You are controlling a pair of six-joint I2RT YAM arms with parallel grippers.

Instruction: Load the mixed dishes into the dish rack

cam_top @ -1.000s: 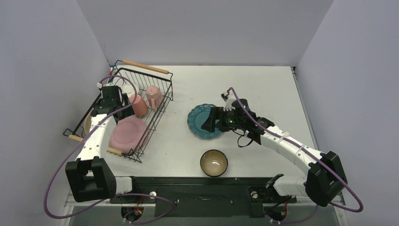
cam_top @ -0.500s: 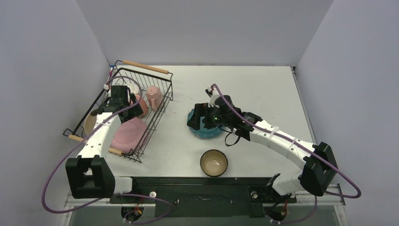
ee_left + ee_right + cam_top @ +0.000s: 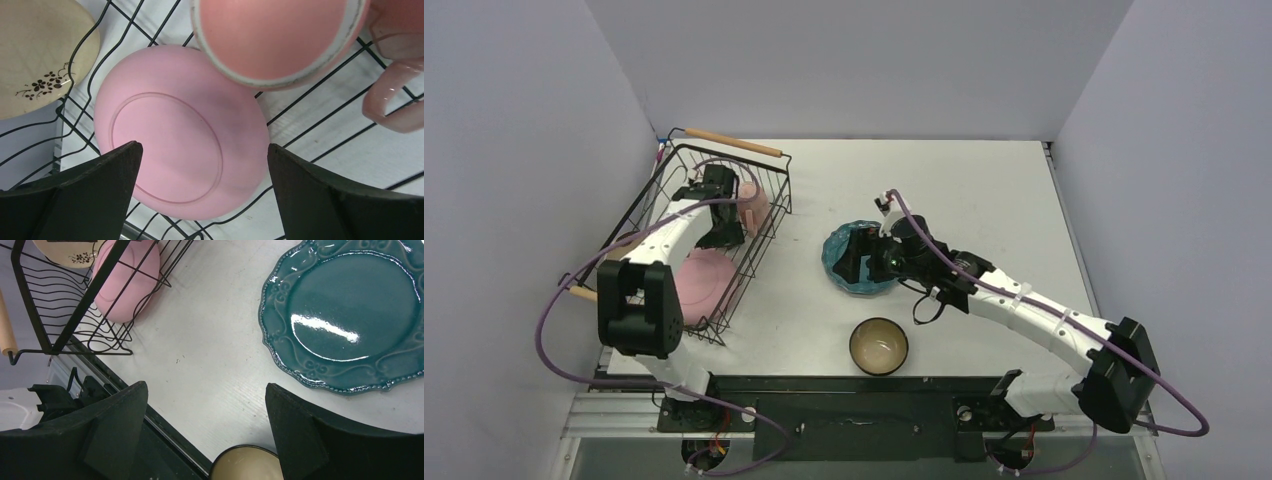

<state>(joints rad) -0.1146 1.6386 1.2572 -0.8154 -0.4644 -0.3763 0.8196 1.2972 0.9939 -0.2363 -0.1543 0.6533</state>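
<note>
The dish rack stands at the left, a black wire basket with wooden handles. Inside it, the left wrist view shows the pink plate, two pink mugs and the cream plate. My left gripper is open and empty above the pink plate, inside the rack. The teal scalloped plate lies on the table. My right gripper is open and empty above its near-left edge. The dark bowl sits near the front. The white mug is hidden.
The rack's corner and the pink plate show at the top left of the right wrist view. The bowl's rim is at its lower edge. The black mounting rail runs along the table's near edge.
My left gripper has moved slightly right in the rack, still beside the pink mugs. My right gripper shifted slightly left over the teal plate, then partly back. Both stayed open.
</note>
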